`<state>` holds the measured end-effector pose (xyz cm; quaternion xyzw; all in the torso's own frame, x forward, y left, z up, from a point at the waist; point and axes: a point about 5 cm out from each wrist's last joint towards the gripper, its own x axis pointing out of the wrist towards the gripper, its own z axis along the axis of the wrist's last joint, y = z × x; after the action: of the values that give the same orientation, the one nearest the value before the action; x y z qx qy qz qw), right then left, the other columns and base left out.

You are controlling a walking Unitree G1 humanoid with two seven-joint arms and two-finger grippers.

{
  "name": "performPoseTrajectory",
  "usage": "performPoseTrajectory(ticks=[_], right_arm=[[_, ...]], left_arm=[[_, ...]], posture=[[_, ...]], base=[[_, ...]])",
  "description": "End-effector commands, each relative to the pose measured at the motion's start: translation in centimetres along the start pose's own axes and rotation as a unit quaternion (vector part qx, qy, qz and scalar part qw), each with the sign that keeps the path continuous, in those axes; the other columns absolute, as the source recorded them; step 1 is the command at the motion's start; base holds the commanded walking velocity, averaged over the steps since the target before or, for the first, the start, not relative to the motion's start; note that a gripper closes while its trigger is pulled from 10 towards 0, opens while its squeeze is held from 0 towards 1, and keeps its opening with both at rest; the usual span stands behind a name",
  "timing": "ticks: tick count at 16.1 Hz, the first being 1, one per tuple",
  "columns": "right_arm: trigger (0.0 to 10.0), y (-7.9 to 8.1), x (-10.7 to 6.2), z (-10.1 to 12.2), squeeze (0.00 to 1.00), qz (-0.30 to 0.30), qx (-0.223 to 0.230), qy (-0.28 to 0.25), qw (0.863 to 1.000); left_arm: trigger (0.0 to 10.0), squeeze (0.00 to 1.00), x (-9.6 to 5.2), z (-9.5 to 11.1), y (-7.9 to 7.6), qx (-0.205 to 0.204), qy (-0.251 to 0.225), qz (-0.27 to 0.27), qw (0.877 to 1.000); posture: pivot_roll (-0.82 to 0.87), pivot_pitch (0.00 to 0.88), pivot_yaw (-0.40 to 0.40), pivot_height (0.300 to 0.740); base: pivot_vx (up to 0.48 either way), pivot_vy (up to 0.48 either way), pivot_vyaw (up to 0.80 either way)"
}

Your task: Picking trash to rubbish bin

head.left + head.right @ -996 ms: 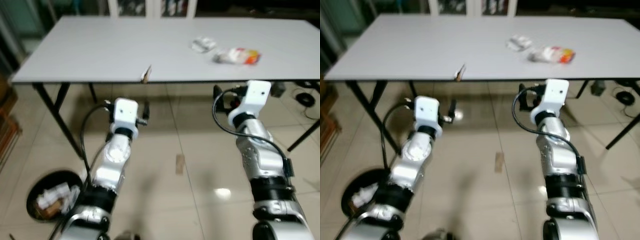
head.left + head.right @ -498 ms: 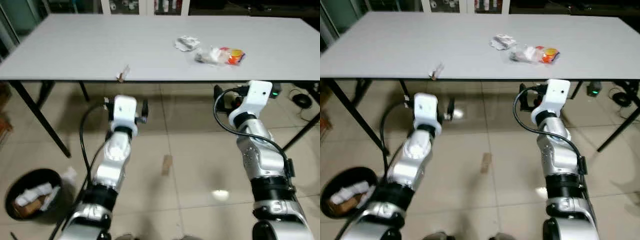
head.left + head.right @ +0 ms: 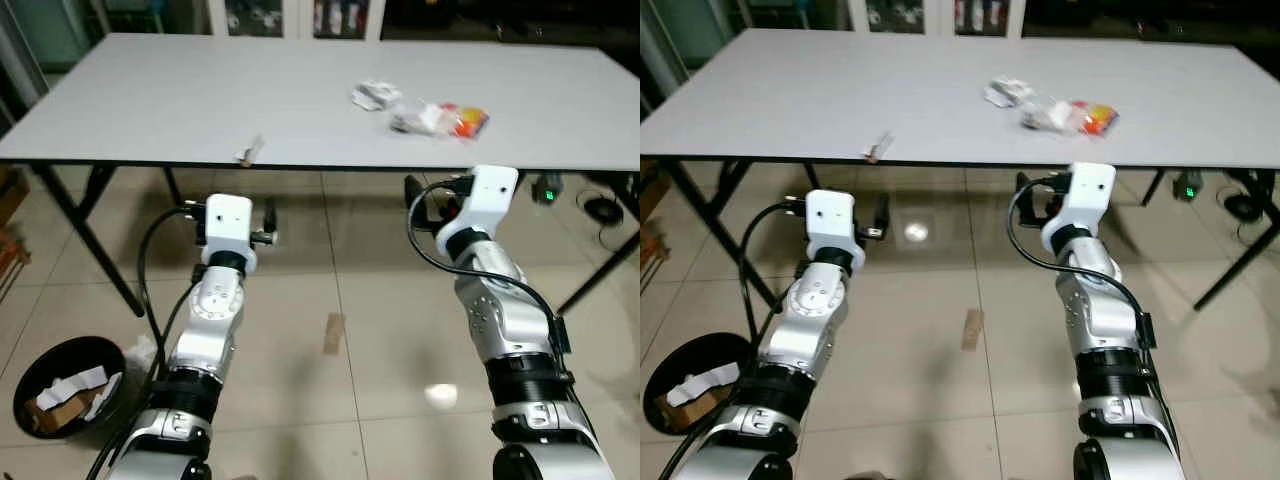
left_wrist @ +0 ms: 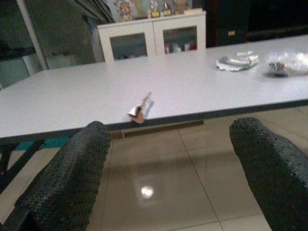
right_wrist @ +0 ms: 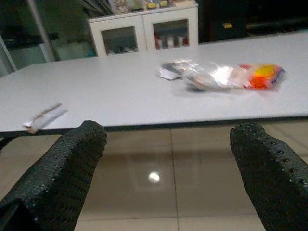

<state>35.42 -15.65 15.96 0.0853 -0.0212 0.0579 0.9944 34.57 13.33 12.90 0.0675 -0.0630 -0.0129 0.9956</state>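
A clear wrapper with an orange patch [image 3: 440,119] and a crumpled white wrapper [image 3: 373,95] lie on the white table [image 3: 180,100], towards its right. A small scrap [image 3: 249,151] sits at the table's front edge. A brown scrap [image 3: 333,332] lies on the floor tiles between my arms. The black rubbish bin [image 3: 22,372] stands on the floor at lower left with trash in it. My left gripper [image 4: 171,127] and right gripper [image 5: 171,127] are both open and empty. They are held up in front of the table edge, above its top.
Black table legs [image 3: 95,235] slant down at the left, another [image 3: 600,270] at the right. Cables and a green-lit device [image 3: 545,188] lie under the table's right end. White cabinets [image 4: 154,41] stand behind the table.
The whole picture has shifted, so the camera moved; the table's left end is now less in view. Both arms keep the same raised pose with grippers open.
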Motion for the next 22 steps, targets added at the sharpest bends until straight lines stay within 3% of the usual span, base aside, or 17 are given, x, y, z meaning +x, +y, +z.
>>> performPoseTrajectory(ticks=[1,22], right_arm=[[10.0,-0.41,-0.02,0.38,0.0,-0.005,-0.001,-0.002,1.0],[10.0,-0.35,-0.13,0.05,0.0,-0.001,0.0,0.005,1.0]], left_arm=[[10.0,0.0,0.08,0.25,-0.65,-0.003,-0.003,-0.008,1.0],[10.0,0.0,0.23,0.48,-0.69,0.003,-0.007,-0.011,1.0]], posture=[[-0.04,0.069,-0.015,0.74],[-0.04,0.071,-0.012,0.74]], base=[[0.454,0.0,0.0],[0.451,0.0,0.0]])
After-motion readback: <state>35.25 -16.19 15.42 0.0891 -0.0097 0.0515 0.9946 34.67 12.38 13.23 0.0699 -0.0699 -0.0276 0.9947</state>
